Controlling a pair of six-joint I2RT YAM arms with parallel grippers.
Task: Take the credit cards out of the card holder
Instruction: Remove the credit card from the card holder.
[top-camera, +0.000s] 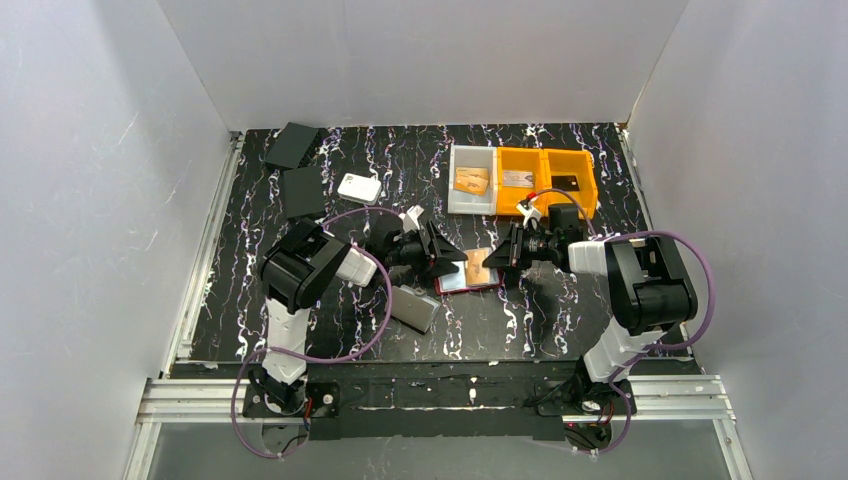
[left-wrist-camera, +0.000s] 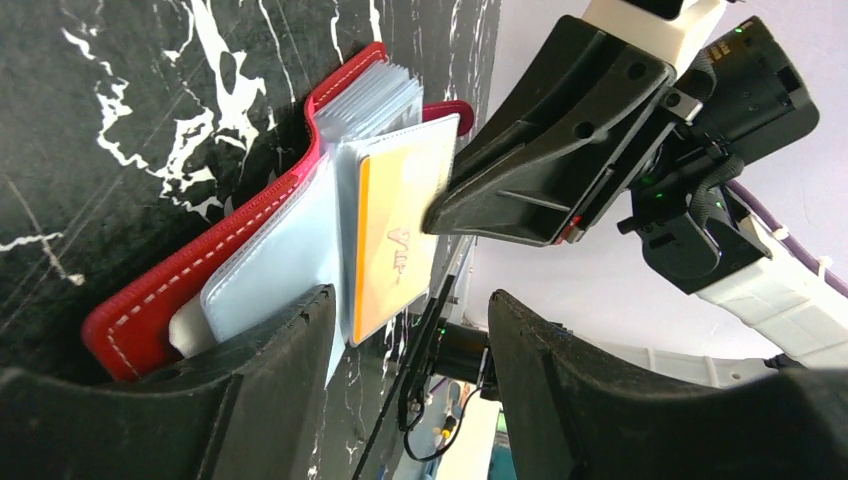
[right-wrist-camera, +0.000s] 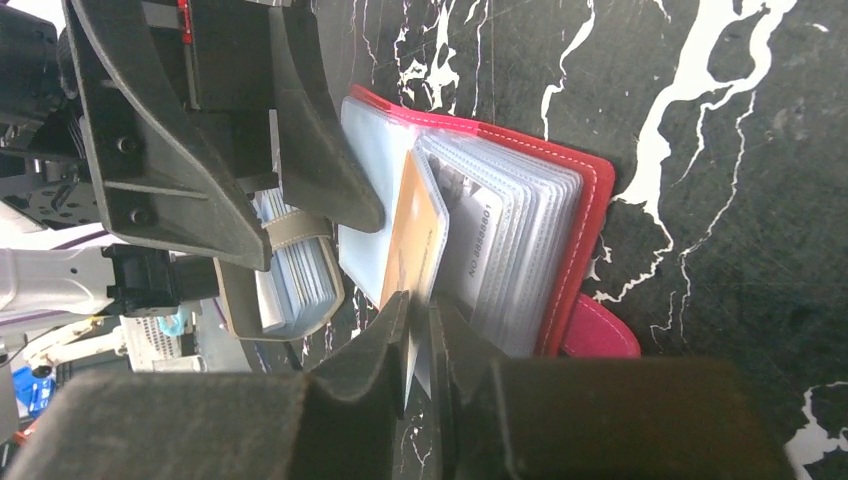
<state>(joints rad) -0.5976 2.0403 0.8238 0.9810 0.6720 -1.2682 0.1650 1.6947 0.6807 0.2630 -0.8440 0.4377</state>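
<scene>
The dark red card holder (top-camera: 470, 280) lies open on the table between both grippers; it also shows in the left wrist view (left-wrist-camera: 200, 265) and the right wrist view (right-wrist-camera: 590, 210). An orange-gold credit card (left-wrist-camera: 395, 240) (right-wrist-camera: 412, 240) sits in a raised clear sleeve page. My right gripper (top-camera: 497, 262) (right-wrist-camera: 420, 320) is shut on the edge of that page with the card. My left gripper (top-camera: 455, 262) (left-wrist-camera: 410, 325) is open, one finger (left-wrist-camera: 270, 370) resting on the pale left page of the holder. A white card (right-wrist-camera: 470, 235) shows in the sleeve behind.
A grey bin (top-camera: 452, 190) holding orange cards and two orange bins (top-camera: 503, 195) with cards stand at the back. A white rounded box (top-camera: 359, 187) and two dark flat cases (top-camera: 292, 145) lie back left. A flat grey case (top-camera: 413, 308) lies left of the holder.
</scene>
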